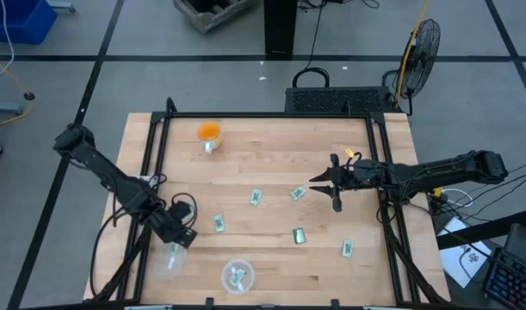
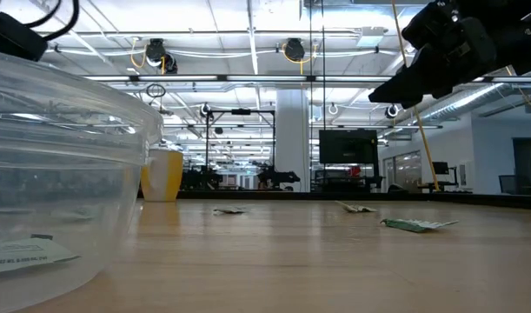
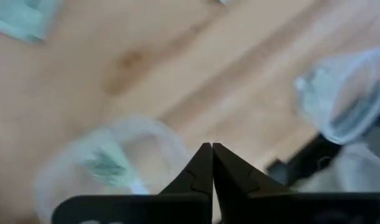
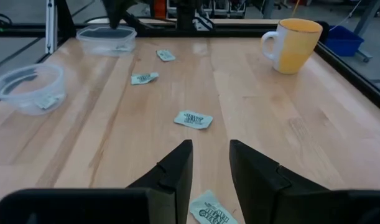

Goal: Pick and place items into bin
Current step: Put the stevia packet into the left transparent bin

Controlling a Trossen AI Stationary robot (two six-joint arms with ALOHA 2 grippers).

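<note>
Packets are lying scattered over the middle and near-right part of the tabletop [image 1: 271,164]: five are showing loose in the high view, at [image 1: 256,198], [image 1: 298,194], [image 1: 218,224], [image 1: 299,234] and [image 1: 347,250]. A round clear bin [image 1: 238,275] is sitting at the near edge with at least one packet [image 1: 237,276] already inside, and a second clear bin [image 1: 171,258] is sitting toward the near left corner, just under the left arm; its contents are hard to tell from above. So the job is looking partly done, with six packets waiting to be moved.

The right gripper [image 1: 330,185] is hovering above the right half of the tabletop with its fingers apart and holding nothing. The packet at [image 4: 193,119] is lying ahead of its fingers and another [image 4: 209,211] is lying almost directly beneath them; in the high view the closest packet is sitting just to its left.

The left gripper [image 3: 212,163] is hanging over the near left corner with its fingers pressed together and empty, above a clear bin [image 3: 109,165] with a packet inside. An orange mug [image 1: 209,133] is standing near the far edge, well apart from everything else.
</note>
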